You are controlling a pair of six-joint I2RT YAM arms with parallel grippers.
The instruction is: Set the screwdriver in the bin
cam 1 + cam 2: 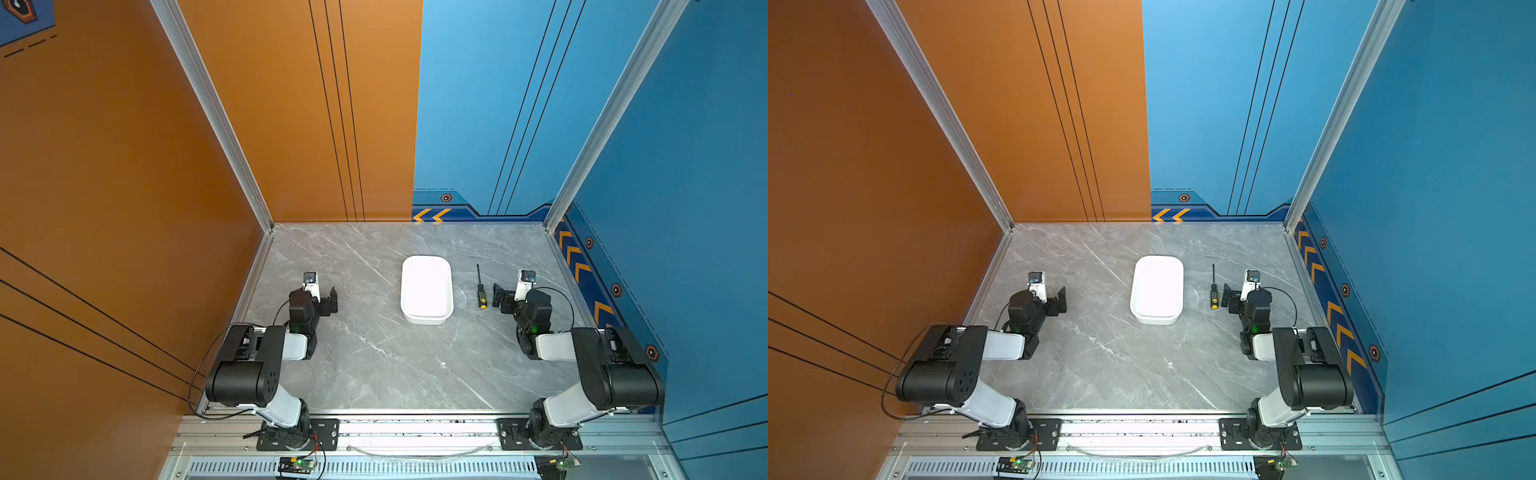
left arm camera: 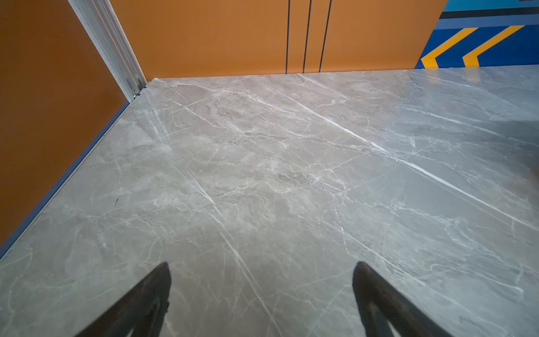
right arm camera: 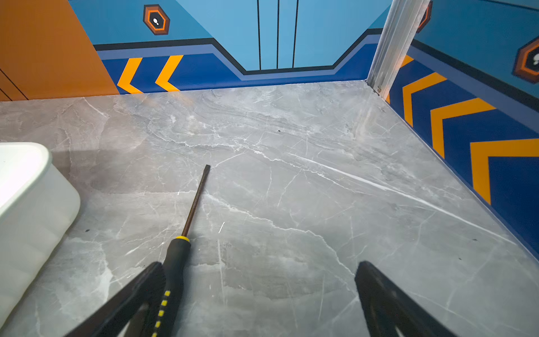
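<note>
My right tool [image 3: 259,264] is spread wide and empty, the nearer arm to the screwdriver [image 1: 481,289], which lies on the table [image 1: 374,353] just at its 9 o'clock, shaft pointing to 12, the bin [image 1: 426,319] beyond at 9.

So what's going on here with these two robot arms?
Nothing is being held yet. A screwdriver lies flat on the table, just to the right of an empty white bin in both top views. The right gripper is open right beside the screwdriver's handle, which shows next to one of its fingers in the right wrist view. The left gripper is open too, off to the bin's left over bare tabletop.
</note>
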